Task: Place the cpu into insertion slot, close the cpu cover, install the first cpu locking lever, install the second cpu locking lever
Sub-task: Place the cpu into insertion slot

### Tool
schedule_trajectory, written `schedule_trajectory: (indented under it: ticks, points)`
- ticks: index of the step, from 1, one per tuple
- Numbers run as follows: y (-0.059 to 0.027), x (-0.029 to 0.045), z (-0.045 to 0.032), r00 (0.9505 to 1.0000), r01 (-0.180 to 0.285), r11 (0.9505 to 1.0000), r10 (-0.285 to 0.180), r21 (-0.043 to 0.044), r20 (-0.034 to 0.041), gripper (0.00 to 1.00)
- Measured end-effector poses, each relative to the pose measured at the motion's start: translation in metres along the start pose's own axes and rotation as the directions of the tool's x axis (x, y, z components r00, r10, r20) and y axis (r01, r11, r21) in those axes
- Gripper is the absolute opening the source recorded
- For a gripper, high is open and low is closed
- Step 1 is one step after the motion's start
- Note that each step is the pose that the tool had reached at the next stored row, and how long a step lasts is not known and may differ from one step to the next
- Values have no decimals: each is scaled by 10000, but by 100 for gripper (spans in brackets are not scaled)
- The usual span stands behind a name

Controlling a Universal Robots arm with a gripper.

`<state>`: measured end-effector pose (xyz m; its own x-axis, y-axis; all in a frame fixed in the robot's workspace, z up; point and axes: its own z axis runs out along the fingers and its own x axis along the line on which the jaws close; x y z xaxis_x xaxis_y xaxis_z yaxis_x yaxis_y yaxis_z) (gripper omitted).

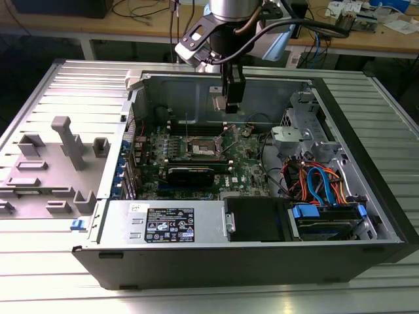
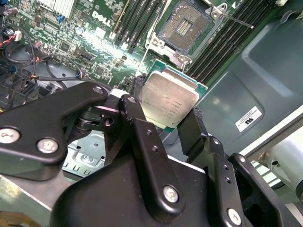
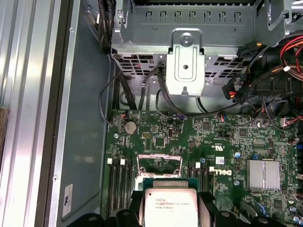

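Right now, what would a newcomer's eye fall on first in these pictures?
The silver cpu, clamped in the black gripper, stands out in the second wrist view. Beyond it the slot on the green motherboard lies empty. In the exterior view, the arm hangs over an open case.

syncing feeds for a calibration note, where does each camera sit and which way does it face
Exterior view: off the arm, above the open computer case, looking down into it; shows the arm and gripper.
First wrist view: on the arm, looking down on the motherboard; gripper fingertips show.
Second wrist view: on the arm, behind the gripper, angled toward the socket; its black fingers show.
Shared: both wrist views show the chip clamped in the gripper; all three show the motherboard.
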<state>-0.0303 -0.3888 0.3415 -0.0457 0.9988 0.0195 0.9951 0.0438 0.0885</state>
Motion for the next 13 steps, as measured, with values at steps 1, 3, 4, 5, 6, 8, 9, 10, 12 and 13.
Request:
schedule_trajectory:
  ticks: [1, 3, 4, 5, 6, 8, 9, 10, 12, 13]
  points:
    - [0, 0, 2, 10000, 0, 10000, 0, 1, 0, 54]
    - [-1, 0, 8, 10000, 0, 10000, 0, 0, -1, 54]
    - [-1, -1, 10, 10000, 0, 10000, 0, 1, 0, 54]
    - [-1, -4, 11, 10000, 0, 10000, 0, -1, -3, 54]
    - [-1, -4, 11, 10000, 0, 10000, 0, 0, -2, 54]
    - [-2, -9, 12, 10000, 0, 10000, 0, 0, -2, 54]
    - [-2, -10, 13, 10000, 0, 10000, 0, 1, 0, 54]
    - [-2, -10, 13, 10000, 0, 10000, 0, 2, 2, 54]
    - [-4, -10, 18, 10000, 2, 10000, -2, 0, -1, 54]
    - [-5, -10, 20, 10000, 1, 10000, -1, 1, 0, 54]
